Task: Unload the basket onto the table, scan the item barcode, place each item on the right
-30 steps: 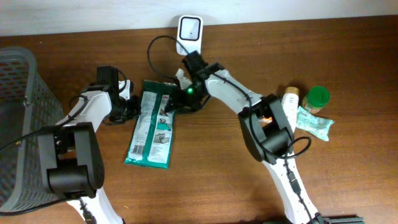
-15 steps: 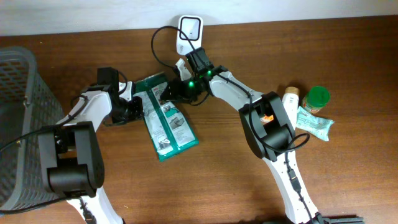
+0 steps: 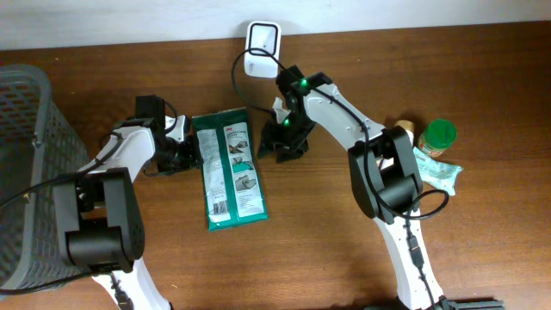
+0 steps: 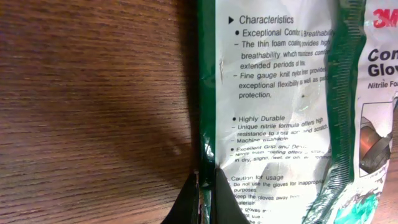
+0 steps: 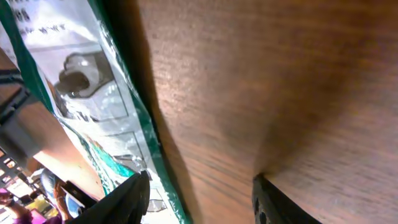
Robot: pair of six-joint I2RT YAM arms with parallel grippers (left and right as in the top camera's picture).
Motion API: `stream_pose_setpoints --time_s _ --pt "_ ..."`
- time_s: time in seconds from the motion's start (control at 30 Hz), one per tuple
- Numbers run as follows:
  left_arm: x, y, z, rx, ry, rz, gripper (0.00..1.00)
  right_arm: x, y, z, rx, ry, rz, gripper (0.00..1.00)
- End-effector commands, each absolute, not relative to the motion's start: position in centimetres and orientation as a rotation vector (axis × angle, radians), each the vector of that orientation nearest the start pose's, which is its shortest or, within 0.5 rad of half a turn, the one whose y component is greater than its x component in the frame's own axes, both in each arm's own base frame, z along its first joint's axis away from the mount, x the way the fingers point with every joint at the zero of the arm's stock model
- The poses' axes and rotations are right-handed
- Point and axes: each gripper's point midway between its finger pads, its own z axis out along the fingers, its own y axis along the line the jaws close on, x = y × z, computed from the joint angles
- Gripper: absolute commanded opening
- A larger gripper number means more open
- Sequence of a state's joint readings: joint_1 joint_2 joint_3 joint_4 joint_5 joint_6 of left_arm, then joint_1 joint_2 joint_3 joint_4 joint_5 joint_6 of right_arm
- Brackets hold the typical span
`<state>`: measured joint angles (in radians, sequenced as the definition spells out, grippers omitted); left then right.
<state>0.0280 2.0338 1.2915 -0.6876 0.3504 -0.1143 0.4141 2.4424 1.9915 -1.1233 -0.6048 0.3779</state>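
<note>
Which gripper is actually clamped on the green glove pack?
The left gripper, pinched shut on the edge of the glove pack; the right gripper stands open beside it, only table between its jaws.

On the wooden table (image 3: 482, 77) are laid a glove packet (image 3: 231, 168), a wire basket (image 3: 26, 172), a scanner (image 3: 262, 41), a green-lidded jar (image 3: 440, 136) and a pouch (image 3: 439, 172).

Green/white glove pkt (image 3: 228, 168) w/ black print, brown woodgrain table (image 3: 482, 86).
</note>
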Motion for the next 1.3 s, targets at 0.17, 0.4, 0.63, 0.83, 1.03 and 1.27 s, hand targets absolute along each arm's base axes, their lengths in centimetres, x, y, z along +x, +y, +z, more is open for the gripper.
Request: stream_pose_setpoints --time_s 0.17,0.4,0.63,0.83,1.03,1.27 --pt "34.7 -4.3 -5.9 -0.253 3.165 -0.445 0.0 33.1 33.6 -2.5 -0.167 3.233 1.193 0.52" --pt "34.7 -4.3 -5.9 -0.254 3.166 -0.445 0.0 36.4 37.5 -0.6 -0.262 2.939 1.473 0.45" --pt "34.8 -3.8 -5.9 -0.255 3.166 -0.405 0.0 37.6 35.8 0.3 -0.295 2.899 1.458 0.04" --pt "38.8 -1.7 0.0 -0.22 3.041 -0.323 0.0 39.2 32.0 7.2 -0.486 2.744 1.336 0.04" --pt "41.7 1.1 7.9 -0.073 2.827 -0.113 0.0 40.6 26.3 16.6 -0.504 2.556 1.291 0.04" --pt "41.9 2.9 10.5 -0.019 2.76 0.052 0.0 41.2 20.1 21.8 -0.368 2.489 1.227 0.04"
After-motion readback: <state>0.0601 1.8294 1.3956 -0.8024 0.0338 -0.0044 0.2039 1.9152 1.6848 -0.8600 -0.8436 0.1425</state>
